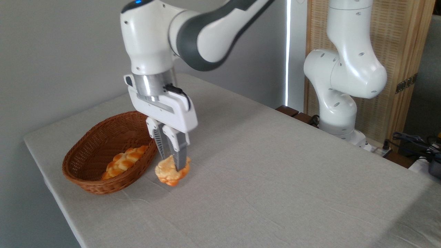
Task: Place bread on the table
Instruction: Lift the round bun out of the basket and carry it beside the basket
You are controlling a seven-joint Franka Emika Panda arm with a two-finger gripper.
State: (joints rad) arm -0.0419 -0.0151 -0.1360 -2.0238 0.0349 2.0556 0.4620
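Observation:
The bread (pixel 170 172), a small puffy bun with a pale top and golden-orange lobed edges, hangs tilted between my fingers just right of the basket. My gripper (pixel 171 163) points down and is shut on the bread's upper part. The bun's lower edge is at or just above the cloth of the table (pixel 275 179); I cannot tell whether it touches. The table is covered in light grey-beige cloth.
A brown oval wicker basket (pixel 88 179) stands at the left, close beside the bread, with a braided orange-glazed loaf (pixel 124 162) inside. The arm's white base (pixel 339 113) stands past the far right edge. Cables and devices (pixel 420 144) lie at the far right.

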